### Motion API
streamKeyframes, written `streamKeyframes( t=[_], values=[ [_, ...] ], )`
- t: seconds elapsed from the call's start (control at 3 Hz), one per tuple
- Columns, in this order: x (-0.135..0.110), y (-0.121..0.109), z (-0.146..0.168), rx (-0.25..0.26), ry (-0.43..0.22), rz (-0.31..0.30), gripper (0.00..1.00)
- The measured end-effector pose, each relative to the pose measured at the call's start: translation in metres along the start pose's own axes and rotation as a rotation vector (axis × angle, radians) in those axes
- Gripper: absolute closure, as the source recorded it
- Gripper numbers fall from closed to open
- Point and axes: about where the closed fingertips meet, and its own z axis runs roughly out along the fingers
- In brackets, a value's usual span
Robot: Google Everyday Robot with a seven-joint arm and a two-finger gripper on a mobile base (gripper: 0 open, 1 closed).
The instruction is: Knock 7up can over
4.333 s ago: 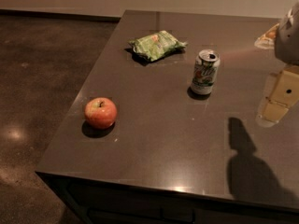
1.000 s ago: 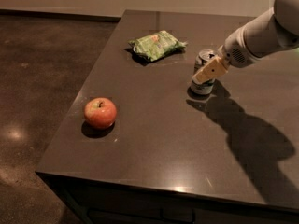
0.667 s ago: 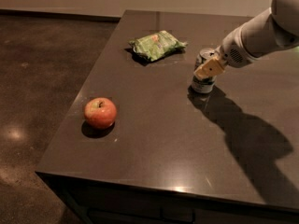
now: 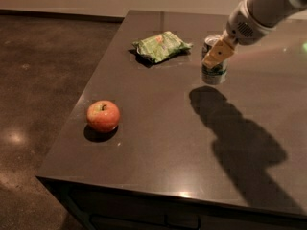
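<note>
The 7up can (image 4: 214, 71) is held upright above the dark table (image 4: 158, 143), toward the back right, showing a silver top and a white and green label. My gripper (image 4: 217, 54) reaches in from the upper right and lies against the can's upper front, covering part of the label. The white arm (image 4: 261, 8) runs off the top right corner and throws a wide shadow on the table in front of the can.
A crinkled green snack bag (image 4: 160, 46) lies to the left of the can near the table's back. A red apple (image 4: 102, 115) sits near the left edge. The table's front edge and left edge drop to a dark floor (image 4: 43, 80).
The gripper has moved from the can's right to its upper part. The can is now lifted off the table and still upright.
</note>
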Motion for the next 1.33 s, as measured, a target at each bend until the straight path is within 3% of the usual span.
streamKeyframes(
  t=[0.33,0.67,1.0,1.33],
  values=[
    [-0.003,-0.006,-0.014,-0.003,0.128,-0.038,1.00],
    [0.010,0.002,-0.022,-0.051,0.281,-0.076,1.00],
    [0.022,0.011,-0.019,-0.094,0.387,-0.113,1.00],
    [0.031,0.019,-0.009,-0.136,0.433,-0.142,1.00]
  ],
)
